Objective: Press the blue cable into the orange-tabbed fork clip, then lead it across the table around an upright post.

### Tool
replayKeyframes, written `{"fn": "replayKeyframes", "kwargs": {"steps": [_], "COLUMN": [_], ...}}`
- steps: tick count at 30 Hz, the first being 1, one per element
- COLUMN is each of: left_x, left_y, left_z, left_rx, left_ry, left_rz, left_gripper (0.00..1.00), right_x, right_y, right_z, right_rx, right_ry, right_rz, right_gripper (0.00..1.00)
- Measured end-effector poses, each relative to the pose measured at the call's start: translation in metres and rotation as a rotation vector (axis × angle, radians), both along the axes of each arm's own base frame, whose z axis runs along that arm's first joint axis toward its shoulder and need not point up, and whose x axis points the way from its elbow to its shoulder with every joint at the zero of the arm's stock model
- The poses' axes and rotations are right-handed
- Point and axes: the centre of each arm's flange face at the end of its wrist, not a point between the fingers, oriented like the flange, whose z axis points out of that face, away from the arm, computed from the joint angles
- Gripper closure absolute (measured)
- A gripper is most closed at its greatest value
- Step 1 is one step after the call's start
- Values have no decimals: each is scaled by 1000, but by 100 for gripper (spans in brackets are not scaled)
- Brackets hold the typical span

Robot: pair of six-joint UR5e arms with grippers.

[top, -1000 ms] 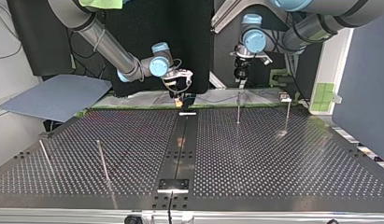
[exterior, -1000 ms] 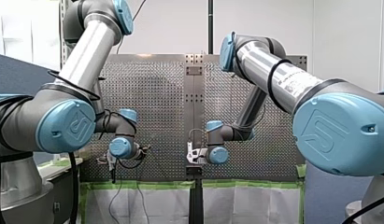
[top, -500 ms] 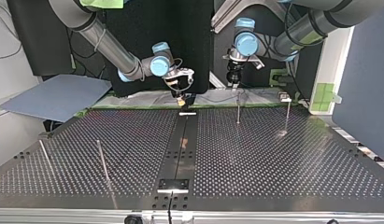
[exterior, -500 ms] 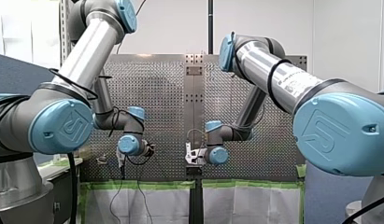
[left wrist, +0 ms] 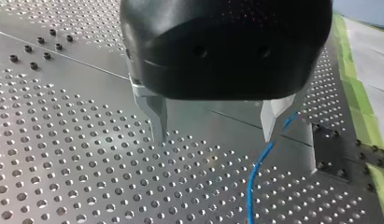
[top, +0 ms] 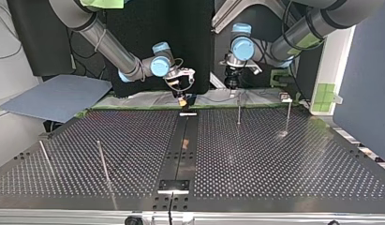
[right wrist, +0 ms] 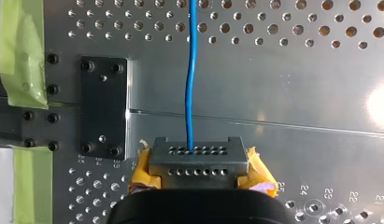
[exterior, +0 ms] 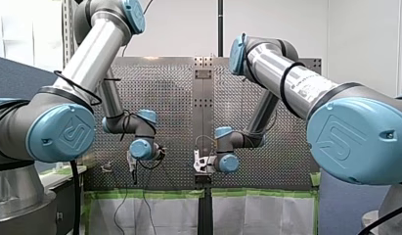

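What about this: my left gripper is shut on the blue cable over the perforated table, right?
No: the left wrist view shows my left gripper open, fingers apart, with the blue cable passing beside one finger over the perforated table.

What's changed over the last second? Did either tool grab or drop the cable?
My left tool slid toward the top view's left, nearing my right tool. It is open; the blue cable passes beside one finger, ungripped. My right tool stayed put at the table's far edge, shut on the cable. Nothing was grabbed or released; post and table unchanged.
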Motion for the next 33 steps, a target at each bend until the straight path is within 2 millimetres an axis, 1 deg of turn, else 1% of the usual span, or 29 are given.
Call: {"fn": "replayKeyframes", "kwargs": {"steps": [3,10,14,17,23,27,33], "left_x": [3,9,16,25,41,44,44], "left_y": [-2,-5,-6,-9,-15,-17,-17], "left_z": [-3,-27,-35,-34,-26,-24,-26], "left_rx": [1,36,39,48,59,64,86], "left_ry": [7,47,41,20,-16,-18,-13], "left_rz": [-4,5,29,43,59,52,40], "left_gripper": [1,1,1,1,1,1,1], "right_x": [0,0,0,0,0,0,0], "right_y": [0,0,1,1,1,1,1], "right_z": [0,0,0,0,-1,-1,0], "right_rx": [2,3,5,6,6,5,3], "right_ry": [1,0,4,6,7,6,5], "right_rz": [0,0,0,1,1,2,2], "right_gripper": [100,100,100,100,100,100,100]}}
